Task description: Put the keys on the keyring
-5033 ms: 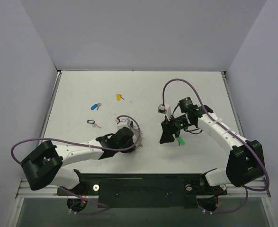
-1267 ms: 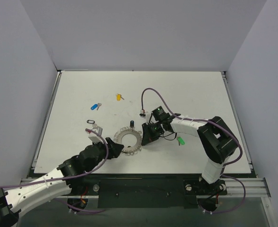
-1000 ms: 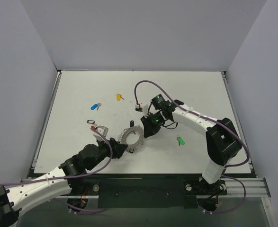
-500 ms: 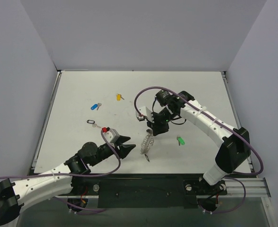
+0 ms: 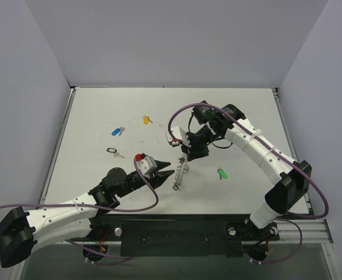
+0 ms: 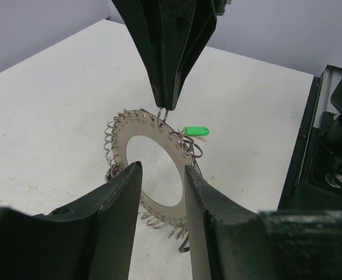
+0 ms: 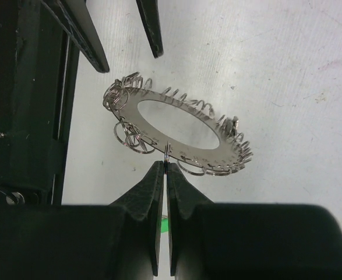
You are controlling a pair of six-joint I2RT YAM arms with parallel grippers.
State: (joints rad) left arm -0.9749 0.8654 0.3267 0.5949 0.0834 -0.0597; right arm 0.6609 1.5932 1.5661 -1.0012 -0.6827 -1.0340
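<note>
My right gripper (image 5: pixel 191 153) is shut on one small wire loop at the rim of the keyring (image 5: pixel 181 171), which hangs edge-down above the table. The right wrist view shows the fingertips pinching that loop (image 7: pixel 167 153) under the flat silvery hoop (image 7: pixel 159 100). My left gripper (image 5: pixel 165 169) stands open just left of the hoop; in the left wrist view the keyring (image 6: pixel 179 154) lies beyond its fingers (image 6: pixel 127 181), untouched. A green-headed key (image 5: pixel 222 173) lies on the table right of the hoop. The black-headed key (image 5: pixel 112 151) lies left.
A blue-headed key (image 5: pixel 117 131) and a yellow-headed key (image 5: pixel 147 119) lie on the white table (image 5: pixel 246 105) towards the back left. Purple cables loop over both arms. A small dark piece (image 5: pixel 175 188) hangs at the hoop's low edge.
The right gripper has lifted the keyring off the table, so it hangs on edge. The left gripper has let go, swung round to the hoop's left side, and its jaws have opened.
</note>
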